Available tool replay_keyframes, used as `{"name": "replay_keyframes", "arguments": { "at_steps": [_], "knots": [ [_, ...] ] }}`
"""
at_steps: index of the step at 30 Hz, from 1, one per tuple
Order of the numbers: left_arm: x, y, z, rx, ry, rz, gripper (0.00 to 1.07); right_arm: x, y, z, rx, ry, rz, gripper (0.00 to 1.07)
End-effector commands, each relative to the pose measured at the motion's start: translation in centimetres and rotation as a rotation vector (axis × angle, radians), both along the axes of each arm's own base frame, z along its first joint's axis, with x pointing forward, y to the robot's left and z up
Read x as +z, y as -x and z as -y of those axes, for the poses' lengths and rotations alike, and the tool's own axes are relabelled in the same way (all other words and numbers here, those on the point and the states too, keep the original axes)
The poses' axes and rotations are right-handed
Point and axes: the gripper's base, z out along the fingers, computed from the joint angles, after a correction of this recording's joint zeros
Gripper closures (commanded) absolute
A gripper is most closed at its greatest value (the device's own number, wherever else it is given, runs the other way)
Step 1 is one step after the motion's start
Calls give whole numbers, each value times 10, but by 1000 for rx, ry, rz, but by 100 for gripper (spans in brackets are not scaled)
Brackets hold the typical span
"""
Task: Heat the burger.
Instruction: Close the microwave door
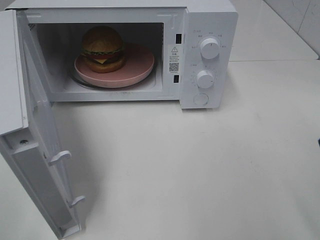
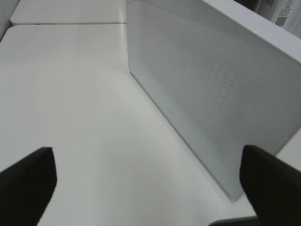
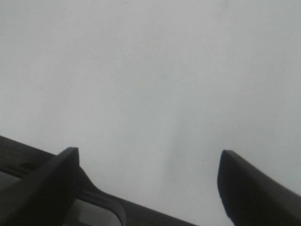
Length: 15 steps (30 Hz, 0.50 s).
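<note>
The burger (image 1: 103, 48), with a domed golden-brown bun, green lettuce and dark filling, sits on a round pink plate (image 1: 136, 62) inside the white microwave (image 1: 210, 20). The microwave door (image 1: 42, 150) stands wide open to the left. My left gripper (image 2: 148, 181) is open and empty, facing the outer side of the door (image 2: 211, 94) from a short distance. My right gripper (image 3: 150, 183) is open and empty above bare white table. Neither gripper shows in the exterior high view.
The microwave has two white knobs (image 1: 209, 48) and a round button (image 1: 201, 99) on its right panel. The white table (image 1: 200, 170) spreads in front of it. A second white table surface (image 2: 66, 12) lies beyond the door in the left wrist view.
</note>
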Motion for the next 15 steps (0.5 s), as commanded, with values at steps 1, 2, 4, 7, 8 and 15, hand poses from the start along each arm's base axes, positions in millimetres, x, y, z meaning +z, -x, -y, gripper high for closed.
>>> {"name": "replay_keyframes", "arguments": {
  "at_steps": [1,2,4,7,8,15],
  "knots": [
    [0,1,0,-3,4,27,9,-6,13,11,-60,-10,10,31],
    [0,1,0,-3,4,27,9,-10,23,17,-97,-15,35,31],
    [0,1,0,-3,4,27,9,-12,28,21,-119,-15,50,31],
    [0,1,0,-3,4,27,9,-17,48,32,-193,-11,124,31],
    [0,1,0,-3,4,27,9,-18,53,34,-210,-14,146,31],
    [0,1,0,-3,4,27,9,-18,82,41,-287,-40,301,31]
  ]
}}
